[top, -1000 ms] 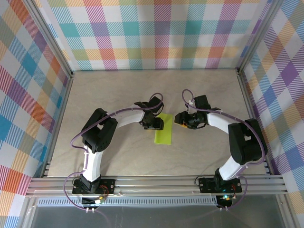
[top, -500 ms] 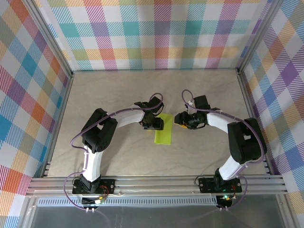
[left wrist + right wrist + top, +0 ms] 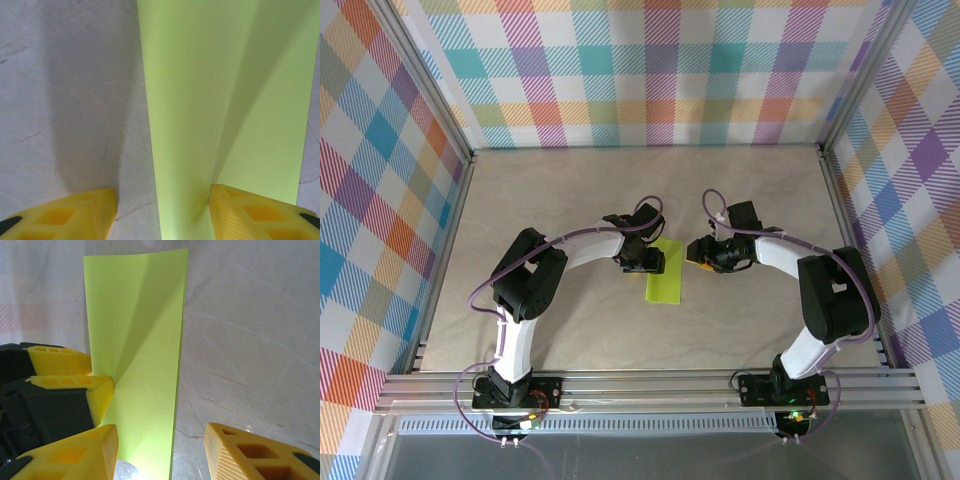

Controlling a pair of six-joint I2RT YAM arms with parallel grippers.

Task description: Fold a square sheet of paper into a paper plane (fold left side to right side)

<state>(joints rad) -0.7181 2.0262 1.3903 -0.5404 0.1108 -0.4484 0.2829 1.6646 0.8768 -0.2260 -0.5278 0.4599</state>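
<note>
The square sheet of paper (image 3: 665, 274) lies flat mid-table, lime and folded into a narrow strip. My left gripper (image 3: 656, 262) is low at its left edge, open. In the left wrist view one yellow fingertip (image 3: 252, 212) rests on the sheet (image 3: 220, 100) and the other (image 3: 75, 215) sits on bare table. My right gripper (image 3: 698, 254) hovers just right of the strip, open. In the right wrist view its fingers (image 3: 250, 452) straddle the sheet's right edge (image 3: 145, 390), and the left gripper (image 3: 100, 376) shows touching the paper.
The beige tabletop (image 3: 570, 190) is bounded by aluminium rails (image 3: 650, 385) at the front and checkered walls (image 3: 650, 70) on three sides. Both arms curve in toward the centre.
</note>
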